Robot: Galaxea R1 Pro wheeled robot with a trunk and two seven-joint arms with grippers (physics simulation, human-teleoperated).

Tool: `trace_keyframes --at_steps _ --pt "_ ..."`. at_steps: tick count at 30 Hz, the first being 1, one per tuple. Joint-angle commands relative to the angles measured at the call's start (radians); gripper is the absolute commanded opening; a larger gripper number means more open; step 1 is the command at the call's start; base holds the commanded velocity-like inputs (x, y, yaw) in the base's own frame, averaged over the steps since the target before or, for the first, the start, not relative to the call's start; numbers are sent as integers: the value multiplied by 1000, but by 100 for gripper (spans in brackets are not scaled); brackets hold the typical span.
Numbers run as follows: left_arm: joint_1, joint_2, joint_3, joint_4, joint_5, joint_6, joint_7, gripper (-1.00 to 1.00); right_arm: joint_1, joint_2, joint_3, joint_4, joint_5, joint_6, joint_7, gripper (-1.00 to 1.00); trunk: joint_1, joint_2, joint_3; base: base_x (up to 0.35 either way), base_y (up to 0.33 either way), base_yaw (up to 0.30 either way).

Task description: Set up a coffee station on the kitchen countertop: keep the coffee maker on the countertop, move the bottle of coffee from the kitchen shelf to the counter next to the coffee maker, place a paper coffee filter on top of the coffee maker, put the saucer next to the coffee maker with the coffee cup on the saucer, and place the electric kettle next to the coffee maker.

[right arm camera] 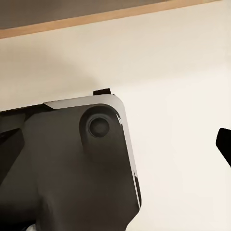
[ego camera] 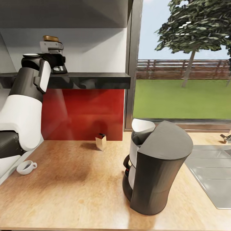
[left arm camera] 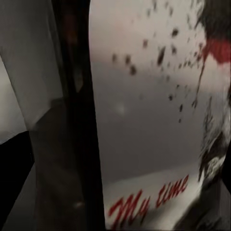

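Head view: the left arm reaches up to the dark kitchen shelf (ego camera: 96, 80) at far left, its left end effector (ego camera: 51, 48) at shelf height against a brown-topped object that I take for the bottle of coffee (ego camera: 50, 38). Whether the fingers are clenched on it cannot be told here. Down on the wooden surface (ego camera: 80, 192), the coffee maker (ego camera: 157, 166) stands near right with a pale paper coffee filter (ego camera: 141, 126) sitting at its top. A white coffee cup (ego camera: 26, 167) lies at near left beside the robot's arm, and a small box-like item (ego camera: 101, 141), too small to identify, stands farther back by the red wall panel (ego camera: 83, 112). A sink (ego camera: 208, 173) lies at right.

Left wrist view: a printed label fills the close frame, on what is probably the bottle of coffee (left arm camera: 154, 120). Red script reads "My time", with dark speckles and a red-and-black figure above. A dark upright edge runs beside it, perhaps a finger, though I cannot be sure, so the grip stays undetermined.

Right wrist view: a dark rounded part of the robot's own body (right arm camera: 72, 163) sits over a pale floor, with a dark sliver at one edge. The right end effector's state cannot be judged.

The step in hand looks like fetching the bottle off the shelf. Next calls for a secure hold, a lift clear of the shelf edge, then lowering it beside the coffee maker.
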Motion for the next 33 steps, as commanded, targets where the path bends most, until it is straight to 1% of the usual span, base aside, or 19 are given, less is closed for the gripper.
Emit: trace_keyframes --at_steps 1,15,24,28,32,33 --pt "-1 -1 0 -1 -10 6 -1 -100 -1 0 -1 1 -10 -4 2 100 1 -2 -2 2 0 0" --pt "-1 3 2 3 -14 11 -3 -100 -1 0 0 1 -10 -4 2 100 1 -2 -2 0 0 0" --pt "-1 2 2 -3 -10 13 -5 -100 -1 2 0 1 -10 -4 2 100 1 -2 -2 -6 0 0" --pt "-1 1 1 -17 -9 14 -5 -100 -1 2 0 1 -10 -4 2 100 1 -2 -2 -185 0 0" --pt "-1 0 1 -29 -8 15 -5 -100 -1 2 0 1 -10 -4 2 100 1 -2 -2 -315 0 0" --pt "-1 0 1 -45 -8 16 -5 -100 -1 2 0 1 -10 -4 2 100 1 -2 -2 -334 0 0"
